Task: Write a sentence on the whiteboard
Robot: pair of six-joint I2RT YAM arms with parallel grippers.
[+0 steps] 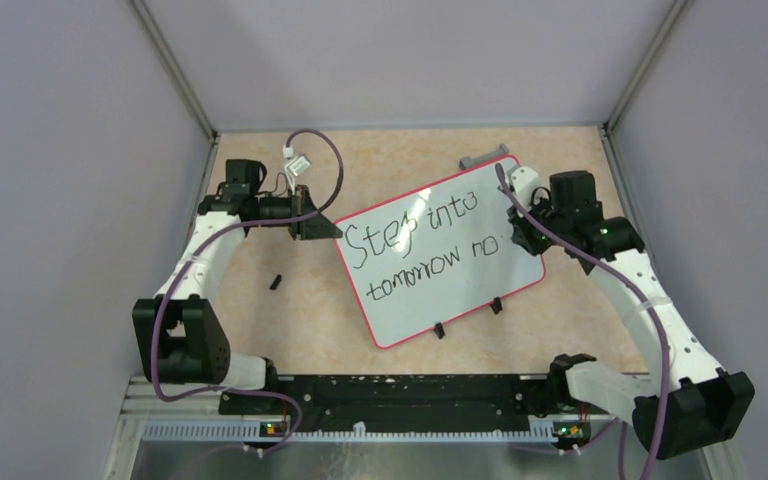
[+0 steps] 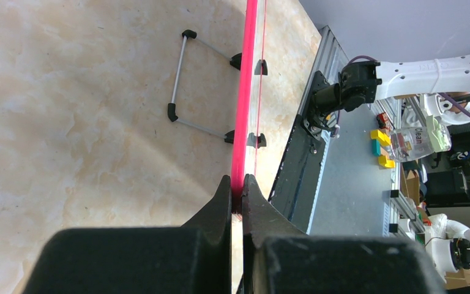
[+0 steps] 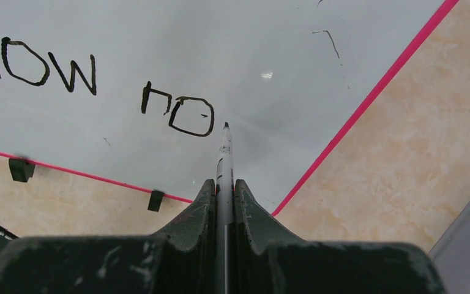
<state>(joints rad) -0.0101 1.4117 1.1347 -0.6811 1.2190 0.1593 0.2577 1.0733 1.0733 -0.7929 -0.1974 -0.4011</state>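
The whiteboard (image 1: 460,292) lies tilted on the table, its pink rim (image 2: 245,92) seen edge-on in the left wrist view. The sentence (image 1: 422,247) reads "Step into" over "tomorrow no" in black. My left gripper (image 2: 237,185) is shut on the board's rim at its left corner (image 1: 334,229). My right gripper (image 3: 223,187) is shut on a thin marker (image 3: 224,156) over the board's right end (image 1: 516,224). The marker's tip sits just right of the "o" of "no" (image 3: 177,109); whether it touches the board I cannot tell.
Two black clips (image 1: 439,331) (image 1: 496,305) sit on the board's near edge. A small black cap (image 1: 275,282) lies on the table left of the board. A grey bar (image 1: 486,158) rests behind the board. A wire stand (image 2: 180,79) shows under it.
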